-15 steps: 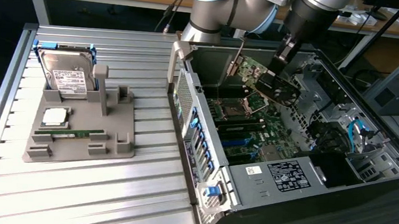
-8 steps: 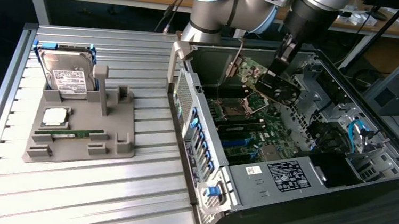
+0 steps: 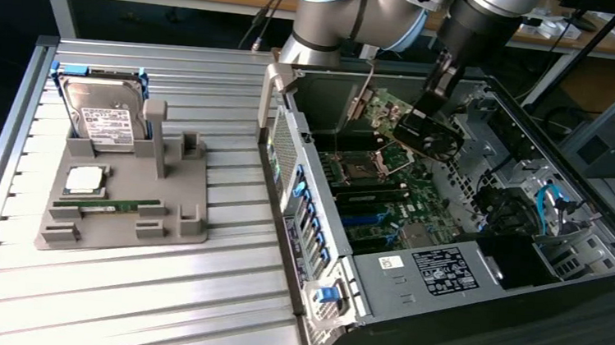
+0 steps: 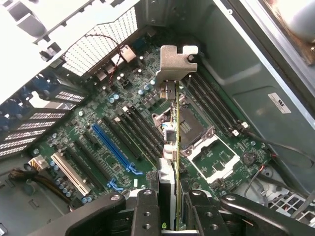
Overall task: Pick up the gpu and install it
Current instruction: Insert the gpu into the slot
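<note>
Silver bracket (image 4: 177, 61): leading end of the gpu (image 4: 176, 142), turned toward the case's rear wall, where I judge it must seat.
gpu: hangs edge-on above the motherboard (image 4: 123, 98), seemingly clear of every slot; kept upright so its lower edge can meet one.
fingers (image 4: 173, 219): mine, clamped on the gpu at the end away from the bracket, leaving the connector edge free.
Blue slot (image 4: 111, 147): empty, off to one side of the gpu.
Case (image 3: 315, 222): on its side, open face up for access.
Tray (image 3: 177, 228): on the bench (image 3: 166, 293) beside the case; holds hard drive (image 3: 98, 115) and memory stick (image 3: 107, 204).
</note>
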`<state>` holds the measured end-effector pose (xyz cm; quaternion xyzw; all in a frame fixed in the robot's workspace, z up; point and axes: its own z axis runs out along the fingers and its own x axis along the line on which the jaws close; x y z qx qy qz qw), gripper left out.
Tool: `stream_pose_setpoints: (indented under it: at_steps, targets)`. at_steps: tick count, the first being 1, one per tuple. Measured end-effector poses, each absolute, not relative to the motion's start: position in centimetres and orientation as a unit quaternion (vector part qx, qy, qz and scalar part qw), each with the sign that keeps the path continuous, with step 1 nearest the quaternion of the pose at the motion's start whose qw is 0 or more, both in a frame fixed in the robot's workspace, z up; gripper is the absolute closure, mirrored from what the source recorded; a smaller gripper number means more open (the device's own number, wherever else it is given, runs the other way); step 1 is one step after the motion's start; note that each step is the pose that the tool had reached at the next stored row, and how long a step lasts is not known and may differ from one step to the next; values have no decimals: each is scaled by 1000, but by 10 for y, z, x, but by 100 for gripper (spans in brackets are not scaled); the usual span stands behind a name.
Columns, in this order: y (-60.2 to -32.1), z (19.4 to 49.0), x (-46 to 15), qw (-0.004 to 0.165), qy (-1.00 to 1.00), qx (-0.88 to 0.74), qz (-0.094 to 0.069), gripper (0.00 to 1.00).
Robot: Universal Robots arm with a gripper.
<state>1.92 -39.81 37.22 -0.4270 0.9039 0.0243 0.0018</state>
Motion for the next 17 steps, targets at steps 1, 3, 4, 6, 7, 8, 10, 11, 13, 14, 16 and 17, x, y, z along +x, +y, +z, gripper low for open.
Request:
stream_pose_setpoints:
  at_steps: [1, 3, 4, 6, 7, 8, 10, 11, 13, 14, 16, 17]
  targets:
    - [-398, 372, 19, 2, 903, -430, 24, 73]
    - [-398, 372, 19, 2, 901, -434, 24, 73]
    - [-398, 372, 19, 2, 899, -437, 24, 73]
    - [-398, 372, 19, 1, 897, -441, 24, 73]
    - [-398, 372, 19, 1, 896, -443, 24, 73]
    - [-398, 372, 19, 1, 895, -446, 24, 73]
    - [-398, 372, 19, 1, 893, -450, 24, 73]
    - [-398, 372, 19, 1, 892, -452, 24, 73]
    - [-398, 372, 19, 1, 889, -457, 24, 73]
    - [-398, 372, 19, 1, 887, -460, 24, 73]
    - [-398, 372, 19, 1, 885, -466, 24, 73]
    - [-398, 372, 19, 1, 884, -468, 24, 73]
